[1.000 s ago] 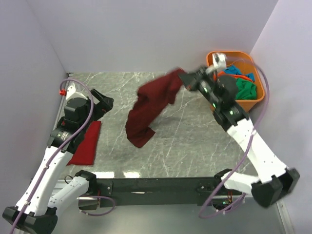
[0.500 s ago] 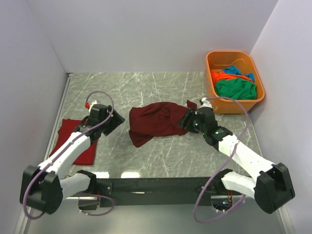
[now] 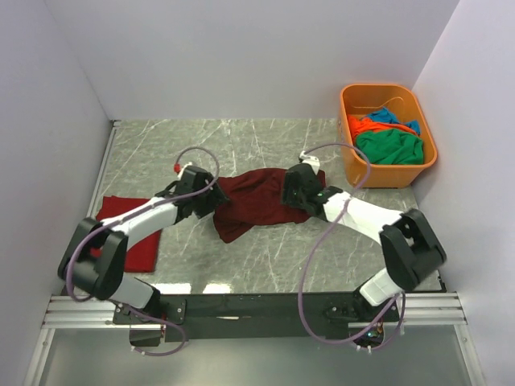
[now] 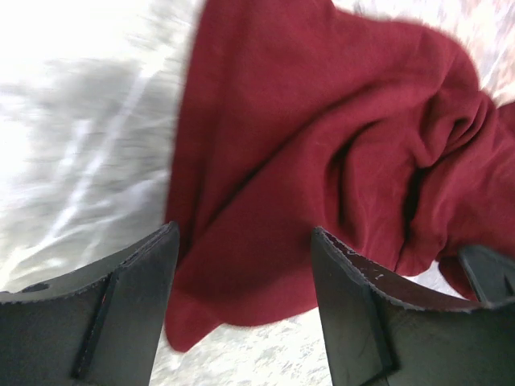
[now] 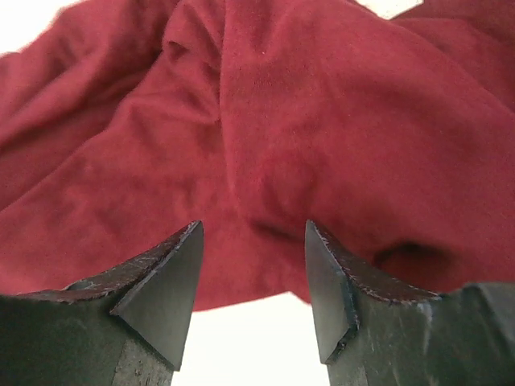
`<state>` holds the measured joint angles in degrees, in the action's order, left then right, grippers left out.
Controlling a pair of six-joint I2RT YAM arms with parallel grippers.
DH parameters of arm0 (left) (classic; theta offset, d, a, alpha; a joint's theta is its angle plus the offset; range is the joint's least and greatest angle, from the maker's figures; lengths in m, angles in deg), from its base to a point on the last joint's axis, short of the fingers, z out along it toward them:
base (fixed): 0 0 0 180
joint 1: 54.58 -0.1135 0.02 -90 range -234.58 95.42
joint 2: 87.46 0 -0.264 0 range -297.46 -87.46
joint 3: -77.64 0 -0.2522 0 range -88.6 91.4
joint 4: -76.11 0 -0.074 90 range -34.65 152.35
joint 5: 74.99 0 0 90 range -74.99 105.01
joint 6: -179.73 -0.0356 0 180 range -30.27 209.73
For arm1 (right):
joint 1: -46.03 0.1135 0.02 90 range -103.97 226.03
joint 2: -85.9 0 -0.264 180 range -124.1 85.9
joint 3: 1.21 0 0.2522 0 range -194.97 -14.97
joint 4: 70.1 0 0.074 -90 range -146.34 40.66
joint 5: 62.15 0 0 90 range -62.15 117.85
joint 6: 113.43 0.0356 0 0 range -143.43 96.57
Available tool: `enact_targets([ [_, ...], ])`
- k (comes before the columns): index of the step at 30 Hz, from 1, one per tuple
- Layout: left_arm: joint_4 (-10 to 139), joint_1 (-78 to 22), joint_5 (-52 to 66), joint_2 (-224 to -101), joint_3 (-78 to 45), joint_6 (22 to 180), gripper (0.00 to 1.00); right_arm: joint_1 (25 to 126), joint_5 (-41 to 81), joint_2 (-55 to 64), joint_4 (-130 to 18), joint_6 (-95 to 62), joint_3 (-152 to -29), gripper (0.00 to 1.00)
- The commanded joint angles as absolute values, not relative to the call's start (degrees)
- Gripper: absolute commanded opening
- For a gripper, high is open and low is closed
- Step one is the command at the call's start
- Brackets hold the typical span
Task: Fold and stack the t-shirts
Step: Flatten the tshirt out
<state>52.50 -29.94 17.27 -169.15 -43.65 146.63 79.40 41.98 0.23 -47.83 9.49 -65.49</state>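
Observation:
A dark maroon t-shirt (image 3: 259, 201) lies crumpled on the marble table, mid-way between my two arms. My left gripper (image 3: 211, 199) sits low at the shirt's left edge. In the left wrist view it (image 4: 244, 233) is open, and the maroon cloth (image 4: 322, 137) lies just ahead of its fingers. My right gripper (image 3: 290, 190) is at the shirt's right edge. It (image 5: 253, 227) is open too, with the shirt's hem (image 5: 306, 121) just beyond its fingertips. A bright red t-shirt (image 3: 137, 241) lies folded flat at the left.
An orange plastic tub (image 3: 378, 175) stands at the back right, holding green (image 3: 390, 146), orange (image 3: 366, 126) and blue (image 3: 396, 118) shirts. Walls close in on the left, back and right. A black rail (image 3: 257, 305) runs along the near edge.
My right gripper has let go of the maroon shirt, which dropped from the air onto the table. Both arms have come down and in toward it from either side.

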Motion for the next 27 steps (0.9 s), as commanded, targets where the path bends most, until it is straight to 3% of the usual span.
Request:
enact_targets([
  [1, 56.5, -28.1, 17.5, -173.0, -39.9, 147.0, 0.72, 80.5, 48.6, -3.6, -45.6, 7.0, -69.7, 0.61],
  [6, 57.6, -26.2, 16.9, -177.8, -37.7, 146.3, 0.66, 80.7, 49.9, -9.1, -44.4, 5.3, -71.8, 0.61],
  [9, 57.2, -26.1, 17.1, -178.6, -36.8, 146.5, 0.46, 80.7, 48.5, -11.3, -44.1, 4.4, -73.1, 0.56],
  [10, 56.8, -26.1, 17.3, -178.3, -36.5, 146.5, 0.30, 80.7, 48.5, -11.8, -43.8, 4.3, -73.5, 0.52],
  [11, 55.7, -26.1, 18.3, -178.1, -36.2, 146.4, 0.23, 80.7, 48.6, -12.0, -43.2, 4.1, -73.9, 0.45],
  [12, 55.0, -26.1, 18.9, -177.2, -35.4, 146.2, 0.16, 80.7, 48.9, -11.8, -42.5, 4.0, -74.5, 0.27],
  [13, 54.1, -26.5, 19.6, -176.8, -34.8, 146.1, 0.01, 80.6, 49.1, -11.4, -42.3, 3.8, -74.5, 0.21],
  [14, 52.3, -26.7, 20.9, -176.2, -34.2, 146.0, 0.01, 80.5, 49.7, -10.7, -41.1, 3.4, -75.2, 0.09],
  [16, 50.6, -27.8, 21.7, -174.6, -32.1, 146.2, 0.01, 80.4, 50.4, -7.8, -39.0, 2.8, -76.8, 0.01],
  [22, 45.0, -36.2, 22.3, -172.2, -22.1, 145.8, 0.01, 76.1, 48.9, -1.6, -33.1, -1.1, -91.0, 0.00],
  [27, 40.8, -40.0, 24.9, -173.0, -7.9, 143.6, 0.01, 65.7, 39.2, -2.4, -29.3, -2.9, -109.2, 0.00],
])
